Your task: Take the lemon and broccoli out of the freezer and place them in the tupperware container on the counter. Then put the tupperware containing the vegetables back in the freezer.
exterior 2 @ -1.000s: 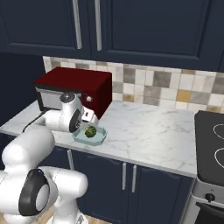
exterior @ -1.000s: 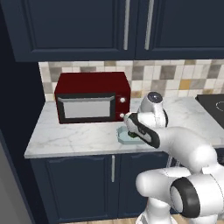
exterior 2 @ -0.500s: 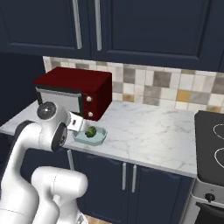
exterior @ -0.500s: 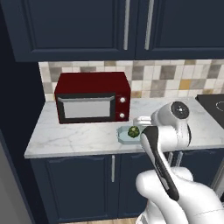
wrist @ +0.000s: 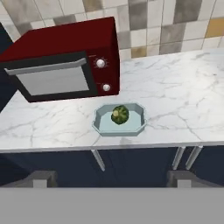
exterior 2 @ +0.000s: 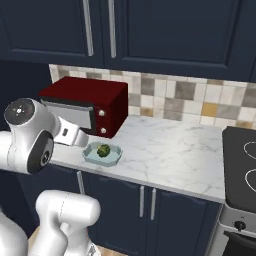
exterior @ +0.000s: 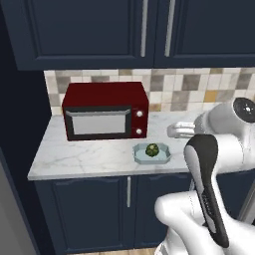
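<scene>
The broccoli, a small dark green clump, lies in the pale blue tupperware container near the front edge of the marbled counter. My gripper is open and empty, drawn back off the counter's front edge and looking down at the tray from a distance. Its fingertips stand wide apart. The lemon is out of view. A grey strip at the lower left may be the freezer; I cannot tell.
A red microwave stands just behind and left of the tray. A black stovetop borders the counter on the right. Navy cabinets with silver handles run above and below. Bare marble stretches right of the tray.
The hand has drawn back from over the tray, away from the counter, and the arm has swung wide. The broccoli stays in the tray, and the jaws stay open.
</scene>
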Robot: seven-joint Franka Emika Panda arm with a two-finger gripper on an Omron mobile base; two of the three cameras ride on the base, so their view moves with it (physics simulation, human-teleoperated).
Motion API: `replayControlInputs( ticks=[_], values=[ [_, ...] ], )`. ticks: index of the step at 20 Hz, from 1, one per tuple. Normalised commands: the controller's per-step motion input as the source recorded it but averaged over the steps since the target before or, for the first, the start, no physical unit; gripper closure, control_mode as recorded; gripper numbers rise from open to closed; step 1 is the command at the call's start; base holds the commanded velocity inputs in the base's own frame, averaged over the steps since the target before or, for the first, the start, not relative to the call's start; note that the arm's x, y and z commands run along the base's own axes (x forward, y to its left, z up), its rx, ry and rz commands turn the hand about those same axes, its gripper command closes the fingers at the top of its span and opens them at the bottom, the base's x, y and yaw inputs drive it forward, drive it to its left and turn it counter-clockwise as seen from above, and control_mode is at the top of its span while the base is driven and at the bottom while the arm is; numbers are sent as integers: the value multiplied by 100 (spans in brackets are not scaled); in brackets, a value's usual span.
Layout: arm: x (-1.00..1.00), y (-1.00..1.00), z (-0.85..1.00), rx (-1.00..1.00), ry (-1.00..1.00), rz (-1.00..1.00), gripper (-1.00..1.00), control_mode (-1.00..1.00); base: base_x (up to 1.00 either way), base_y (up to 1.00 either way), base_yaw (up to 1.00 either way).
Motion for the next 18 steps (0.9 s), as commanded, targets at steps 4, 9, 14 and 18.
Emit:
replayControlInputs(
  ticks=[4, 9, 14, 18],
  values=[
    [-100, 0, 56, 0, 11, 0, -100, -100, 0, 0, 0],
    [-60, -5, 6, 0, 23, 0, -100, -100, 0, 0, 0],
    [-26, -1, 0, 0, 9, 0, -100, 100, -37, 0, -1],
    [0, 0, 0, 0, 0, 0, -100, 100, -100, 34, 0]
  ],
)
